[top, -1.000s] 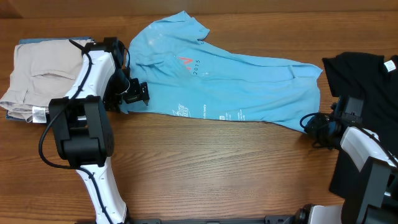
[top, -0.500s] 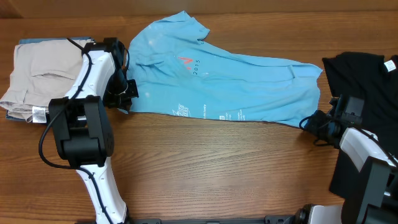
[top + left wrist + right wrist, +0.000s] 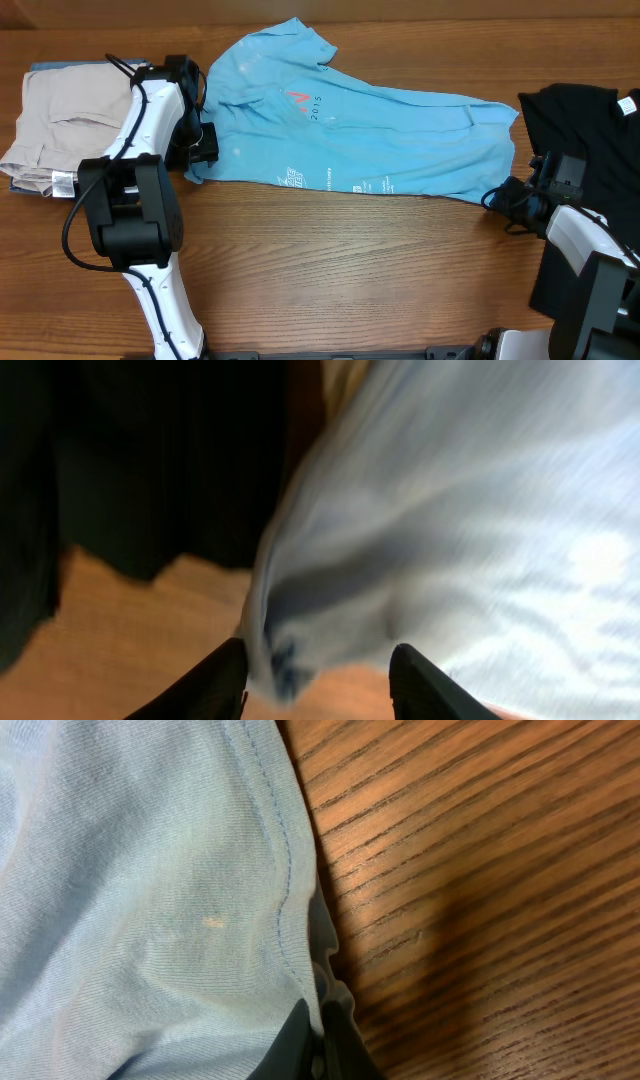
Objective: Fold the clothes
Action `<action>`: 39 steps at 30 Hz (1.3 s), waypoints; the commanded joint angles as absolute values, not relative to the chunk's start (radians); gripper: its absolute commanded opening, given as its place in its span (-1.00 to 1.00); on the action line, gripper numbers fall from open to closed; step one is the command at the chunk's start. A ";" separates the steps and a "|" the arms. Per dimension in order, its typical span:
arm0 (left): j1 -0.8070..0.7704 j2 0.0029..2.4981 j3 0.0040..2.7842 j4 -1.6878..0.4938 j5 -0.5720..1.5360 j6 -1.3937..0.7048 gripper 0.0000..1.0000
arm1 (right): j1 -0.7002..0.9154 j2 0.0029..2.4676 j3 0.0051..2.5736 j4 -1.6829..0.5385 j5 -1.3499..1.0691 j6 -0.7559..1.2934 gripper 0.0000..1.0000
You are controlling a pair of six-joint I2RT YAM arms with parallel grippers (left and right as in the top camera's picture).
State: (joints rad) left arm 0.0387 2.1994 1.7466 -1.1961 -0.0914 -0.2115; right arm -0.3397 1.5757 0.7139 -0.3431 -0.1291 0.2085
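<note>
Looking overhead, the light blue T-shirt point(image 3: 370, 140) lies lengthwise between my arms, left gripper point(image 3: 203, 143) at its left edge, right gripper point(image 3: 497, 196) at its right corner. Left wrist: fingers point(image 3: 215, 685) spread astride the hem. Right wrist: jaws pinched tight on the hem.

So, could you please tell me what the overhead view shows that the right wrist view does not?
Only overhead: the beige trousers on the left and a black garment on the right. Only right wrist: the hem stitching, pinched in the shut right claw. Both: the light blue T-shirt on the wooden table.
</note>
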 commanded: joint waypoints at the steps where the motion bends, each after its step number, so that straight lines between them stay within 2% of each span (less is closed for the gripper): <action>1: 0.033 2.185 1.710 -1.155 -0.107 -0.179 -0.02 | -0.343 1.575 0.707 -0.337 -0.113 0.201 -0.92; 3: 0.034 2.184 1.702 -1.158 -0.108 -0.178 -0.17 | -0.343 1.575 0.707 -0.331 -0.113 0.201 -0.92; 5: 0.034 2.184 1.702 -1.179 -0.107 -0.167 -0.16 | -0.343 1.575 0.707 -0.315 -0.113 0.201 -0.92; 7: 0.033 2.184 1.702 -1.220 -0.109 -0.176 0.00 | -0.343 1.575 0.707 -0.315 -0.113 0.201 -0.92; 8: 0.033 2.184 1.702 -1.238 -0.118 -0.200 0.15 | -0.343 1.575 0.707 -0.313 -0.113 0.201 -0.92; 10: 0.035 2.184 1.702 -1.272 -0.173 -0.253 0.21 | -0.343 1.575 0.707 -0.308 -0.113 0.201 -0.92; 12: 0.035 2.184 1.702 -1.277 -0.172 -0.266 0.13 | -0.343 1.575 0.707 -0.304 -0.113 0.201 -0.92; 15: 0.035 2.184 1.702 -1.254 -0.176 -0.266 -0.10 | -0.343 1.575 0.707 -0.299 -0.113 0.201 -0.92; 20: 0.035 2.184 1.636 -1.152 -0.176 -0.266 -0.12 | -0.343 1.575 0.707 -0.299 -0.113 0.201 -0.92; 21: 0.035 2.184 1.628 -1.147 -0.176 -0.265 -0.28 | -0.343 1.575 0.707 -0.299 -0.113 0.201 -0.92; 23: 0.036 2.184 1.629 -1.147 -0.194 -0.247 -0.92 | -0.343 1.575 0.707 -0.299 -0.081 0.201 -0.92; 25: 0.036 2.184 1.635 -1.132 -0.257 -0.211 -0.92 | -0.343 1.575 0.707 -0.282 -0.007 0.201 -0.92; 29: 0.032 2.184 1.639 -1.053 -0.359 -0.008 -0.92 | -0.343 1.575 0.707 -0.233 0.013 0.151 -0.92; 32: 0.025 2.184 1.646 -1.048 -0.451 0.020 -0.92 | -0.346 1.575 0.707 -0.240 0.081 0.151 -0.92; 38: -0.054 2.183 1.648 -1.114 -0.463 -0.003 -0.83 | -0.412 1.575 0.707 -0.266 0.104 0.160 -0.92; 39: -0.101 2.183 1.648 -1.114 -0.563 -0.004 -0.84 | -0.433 1.575 0.708 -0.256 0.104 0.160 -0.92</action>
State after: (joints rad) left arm -0.0334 2.1994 1.6329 -1.1114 -0.3943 -0.0036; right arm -0.3843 1.5757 0.7128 -0.2729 0.0353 0.1600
